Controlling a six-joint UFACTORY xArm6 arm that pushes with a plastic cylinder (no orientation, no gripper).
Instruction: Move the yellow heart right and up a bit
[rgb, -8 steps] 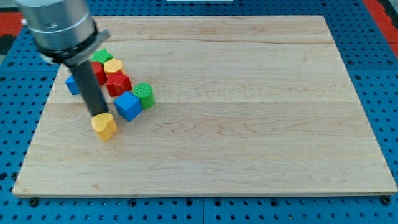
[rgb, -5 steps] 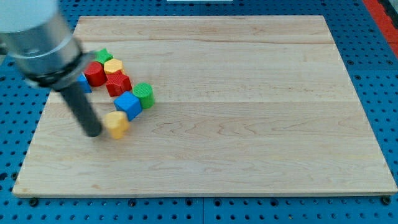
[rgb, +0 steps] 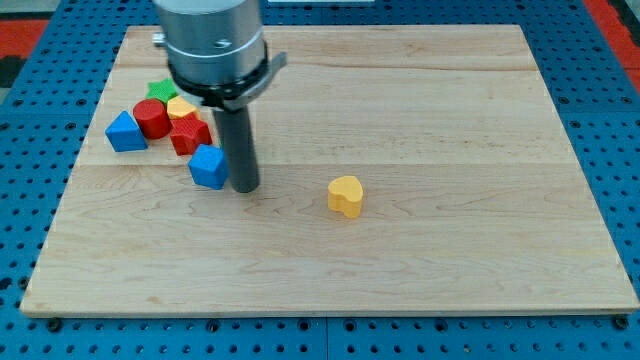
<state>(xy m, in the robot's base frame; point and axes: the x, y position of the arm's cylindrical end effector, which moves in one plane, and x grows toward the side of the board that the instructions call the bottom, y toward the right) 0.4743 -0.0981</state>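
Observation:
The yellow heart (rgb: 346, 196) lies alone on the wooden board (rgb: 420, 110), a little right of the board's middle-left area. My tip (rgb: 245, 187) rests on the board to the heart's left, about a hundred pixels from it, not touching it. The tip stands right beside the blue cube (rgb: 209, 166), on its right side. The rod and its grey mount hide part of the block cluster behind them; the green cylinder seen earlier does not show.
A cluster sits at the view's left: a blue triangular block (rgb: 125, 132), a red cylinder (rgb: 152, 118), a red star (rgb: 189, 135), a yellow hexagonal block (rgb: 181, 107) and a green star (rgb: 160, 90). Blue pegboard surrounds the board.
The yellow heart has slid far to the right, from beside the blue cube to open board. My tip moved right, from the heart's left to beside the blue cube.

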